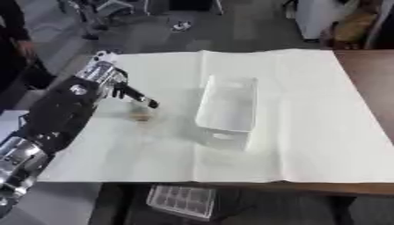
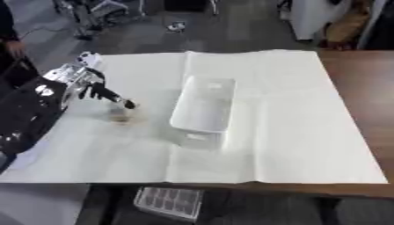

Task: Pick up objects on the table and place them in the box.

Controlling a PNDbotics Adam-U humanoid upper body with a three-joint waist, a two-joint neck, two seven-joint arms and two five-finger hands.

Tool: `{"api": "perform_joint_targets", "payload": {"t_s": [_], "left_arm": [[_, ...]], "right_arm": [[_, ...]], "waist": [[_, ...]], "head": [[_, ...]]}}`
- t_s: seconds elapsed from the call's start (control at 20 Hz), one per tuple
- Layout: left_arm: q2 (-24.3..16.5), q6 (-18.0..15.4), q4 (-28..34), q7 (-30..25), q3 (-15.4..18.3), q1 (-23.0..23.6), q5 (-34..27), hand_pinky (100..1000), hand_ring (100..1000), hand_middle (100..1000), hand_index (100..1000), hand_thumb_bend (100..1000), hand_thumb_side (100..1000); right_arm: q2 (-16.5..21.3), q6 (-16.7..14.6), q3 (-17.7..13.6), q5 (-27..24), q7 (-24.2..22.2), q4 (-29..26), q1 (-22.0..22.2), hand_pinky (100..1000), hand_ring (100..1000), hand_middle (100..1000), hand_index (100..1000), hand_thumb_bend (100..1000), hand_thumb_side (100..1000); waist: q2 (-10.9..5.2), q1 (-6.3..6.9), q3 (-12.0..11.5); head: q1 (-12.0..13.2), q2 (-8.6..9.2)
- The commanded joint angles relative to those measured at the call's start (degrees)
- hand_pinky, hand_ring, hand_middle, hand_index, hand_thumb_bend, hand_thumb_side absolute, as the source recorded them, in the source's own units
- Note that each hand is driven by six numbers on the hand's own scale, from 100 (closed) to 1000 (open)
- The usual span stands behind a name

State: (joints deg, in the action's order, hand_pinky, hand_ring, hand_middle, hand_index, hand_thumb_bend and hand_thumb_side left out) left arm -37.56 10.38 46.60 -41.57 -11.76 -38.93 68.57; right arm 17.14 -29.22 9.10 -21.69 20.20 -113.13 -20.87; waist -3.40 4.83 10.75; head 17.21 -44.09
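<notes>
Fingers of your left hand reach out straight and a little downward, released, with nothing held in them. Their dark tips are just above a small brownish object that lies on the white sheet; whether they touch it, you cannot tell. The white box stands near, to the right of the object, with its opening up. Your right hand is in neither view.
</notes>
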Motion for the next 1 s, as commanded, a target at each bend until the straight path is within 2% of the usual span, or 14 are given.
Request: {"api": "perform_joint_targets", "payload": {"t_s": [0.05,0.3,0.55,0.75,0.9,0.95,1.0], "left_arm": [[-1.15,-0.31,0.77,0.37,0.58,-0.64,-0.56,261,463,623,738,1000,1000],[-0.8,-0.57,-0.23,1.77,0.81,-0.52,0.49,324,498,640,762,1000,1000],[-0.7,-0.75,-1.22,3.03,1.29,-0.68,3.6,372,539,698,786,1000,1000],[-0.49,-1.4,-1.34,4.82,1.6,-0.79,5.13,522,647,762,821,1000,1000],[-0.15,-2.32,-1.49,6.15,1.69,-0.59,5.24,575,695,781,838,1000,1000],[0.02,-2.67,-1.53,6.59,1.71,-0.49,5.03,628,745,797,850,1000,1000],[0.13,-2.99,-1.59,7.01,1.72,-0.39,4.8,631,746,797,849,1000,1000]], "right_arm": [[0.2,0.04,0.05,-0.29,-0.26,-0.59,-1.43,366,459,462,619,100,1000],[0.15,0.07,0.07,-0.41,-0.32,-0.53,-1.48,365,459,462,620,100,1000],[0.17,0.06,0.05,-0.55,-0.34,-0.43,-1.43,365,459,462,621,100,1000],[0.14,0.05,0.02,-0.65,-0.37,-0.37,-1.38,365,459,462,621,100,1000],[0.12,0.02,-0.01,-0.71,-0.39,-0.35,-1.36,365,459,462,621,100,1000],[0.12,0.02,-0.02,-0.73,-0.4,-0.33,-1.35,365,459,462,621,100,1000],[0.13,0.02,-0.03,-0.74,-0.4,-0.32,-1.34,365,459,462,621,100,1000]], "waist": [[-0.31,-0.09,0.12],[0.0,0.05,0.26],[0.15,0.12,0.27],[0.18,0.08,0.24],[0.19,0.04,0.2],[0.19,0.02,0.19],[0.19,0.01,0.18]], "head": [[0.87,-0.03],[1.48,-0.02],[1.91,-0.03],[2.29,-0.03],[2.43,0.02],[2.44,0.02],[2.44,0.02]]}}
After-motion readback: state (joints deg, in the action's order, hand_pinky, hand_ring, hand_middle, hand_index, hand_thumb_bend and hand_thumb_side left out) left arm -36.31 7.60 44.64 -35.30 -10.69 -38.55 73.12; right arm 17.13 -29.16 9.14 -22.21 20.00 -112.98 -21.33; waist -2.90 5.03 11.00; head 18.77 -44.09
